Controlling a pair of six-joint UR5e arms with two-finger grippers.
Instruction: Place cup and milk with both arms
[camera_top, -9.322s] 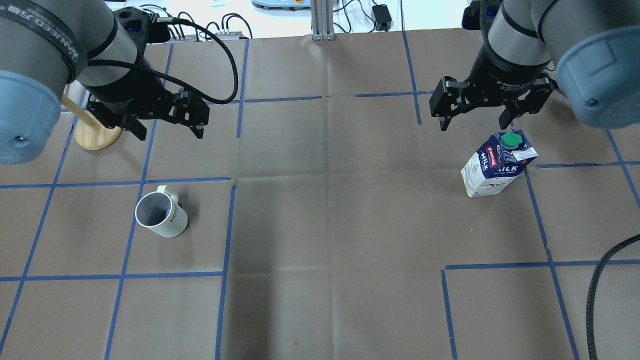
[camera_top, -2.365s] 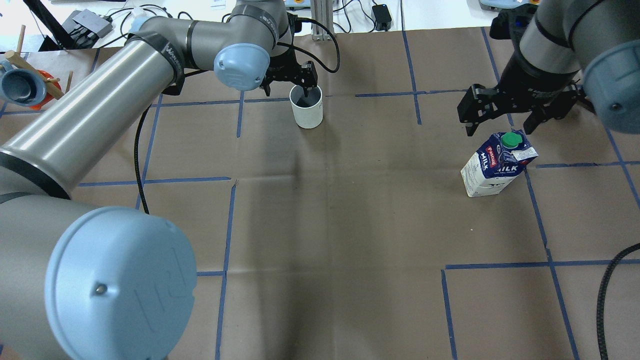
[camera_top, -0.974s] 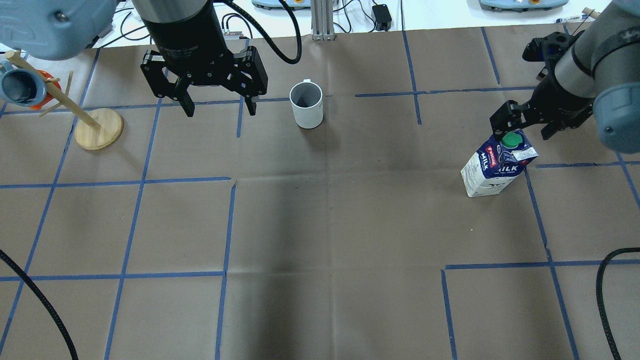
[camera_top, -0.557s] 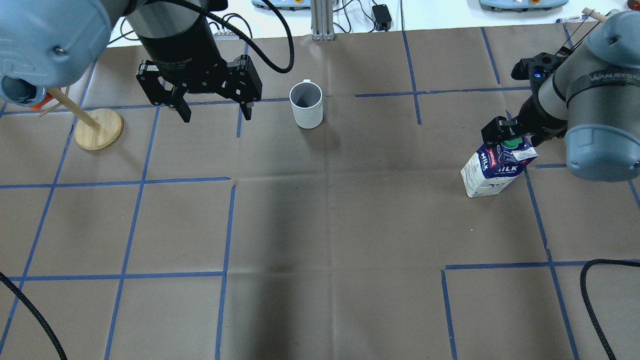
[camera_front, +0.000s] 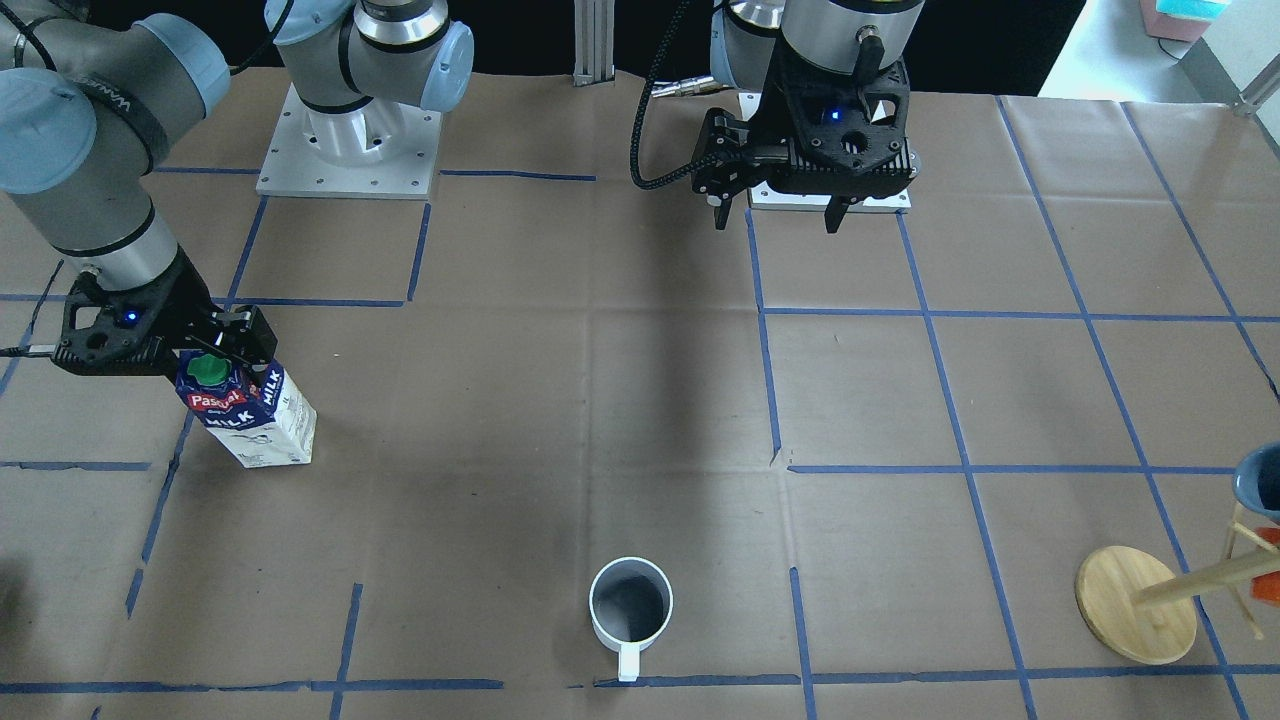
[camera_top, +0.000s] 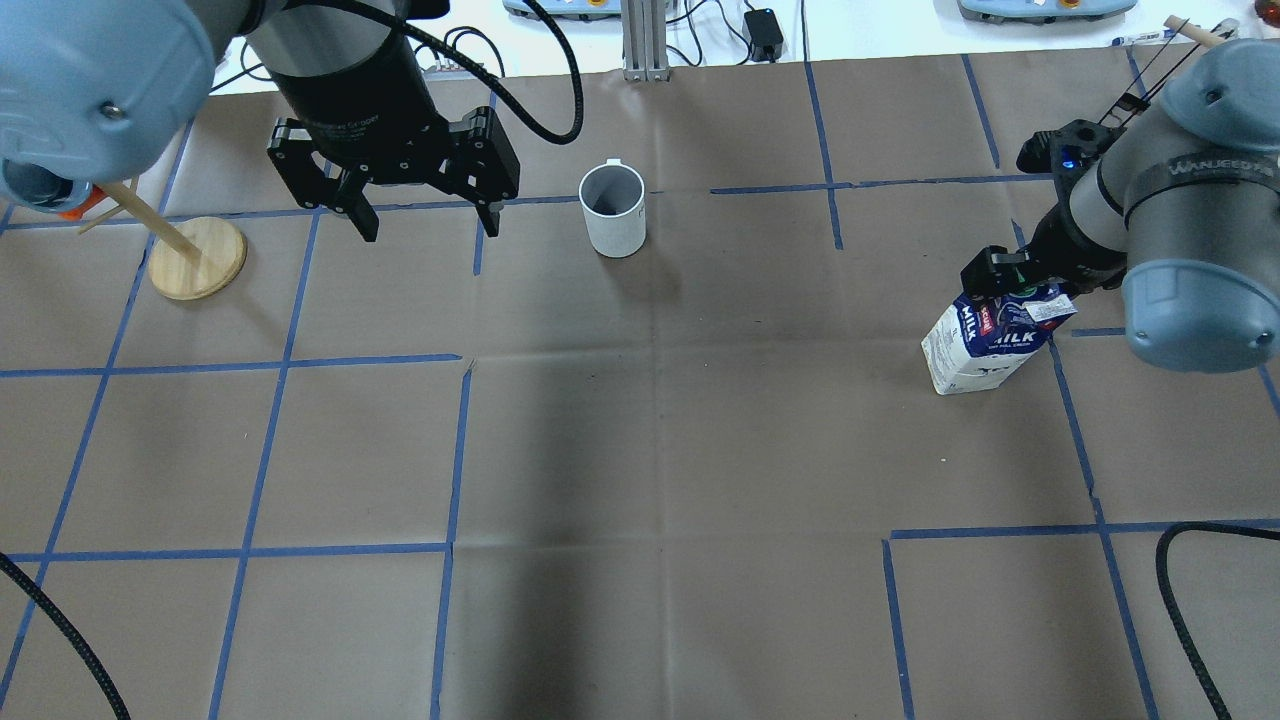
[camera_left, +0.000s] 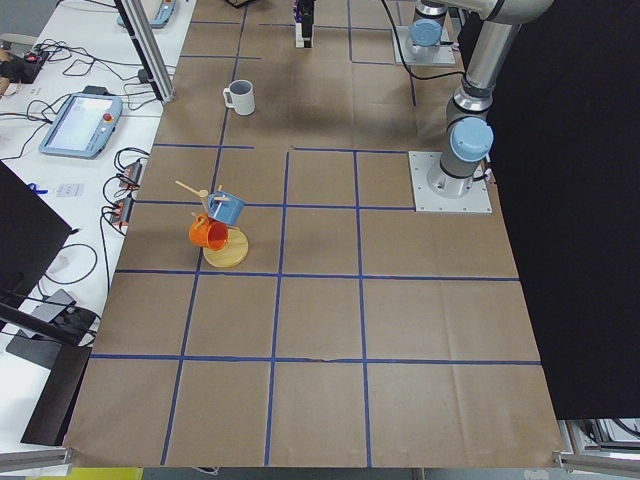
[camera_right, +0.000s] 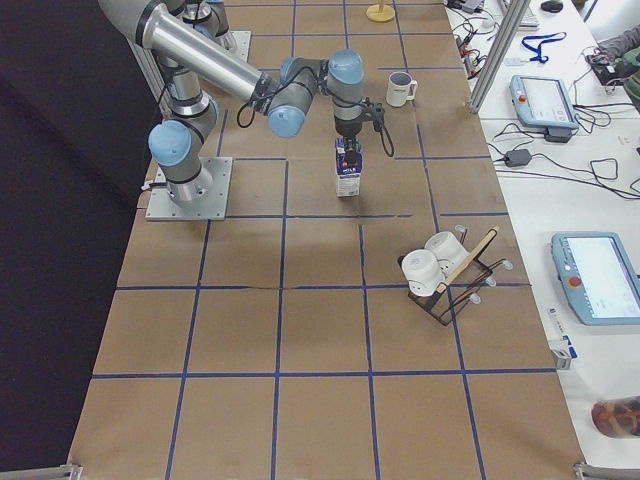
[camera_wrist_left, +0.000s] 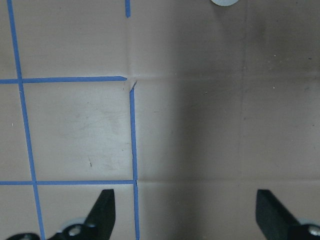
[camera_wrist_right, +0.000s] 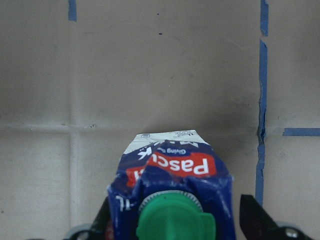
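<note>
The right gripper (camera_top: 1020, 290) had dropped lower in the last half-second, and now its fingers (camera_wrist_right: 252, 215) sat either side of the milk's (camera_top: 985, 345) gabled top instead of hovering at its edge. The left gripper (camera_top: 432, 232) had edged a touch further from the cup (camera_top: 612, 210), which had not budged from its spot at the far centre of the table (camera_top: 650, 450).

Over on the robot's right, the milk stood upright on its white base beside a blue tape line. The wrist camera looked straight down on its green cap (camera_wrist_right: 175, 220) and the red lettering. The right gripper's jaws were spread around the carton's top. A sliver of daylight showed between the carton and the finger on that view's right, so no squeeze was on.

The left gripper hung above the brown paper, jaws wide apart and nothing between them. Its wrist view showed bare paper and tape lines, with just the cup's rim at the top edge. It was well apart from the cup, on the robot's left of it.

The cup stood upright, dark inside showing, with its handle turned away from the robot. At the table's left end stood a wooden stand (camera_top: 197, 258) carrying a blue mug (camera_left: 225, 208) and an orange mug (camera_left: 208, 233).
</note>
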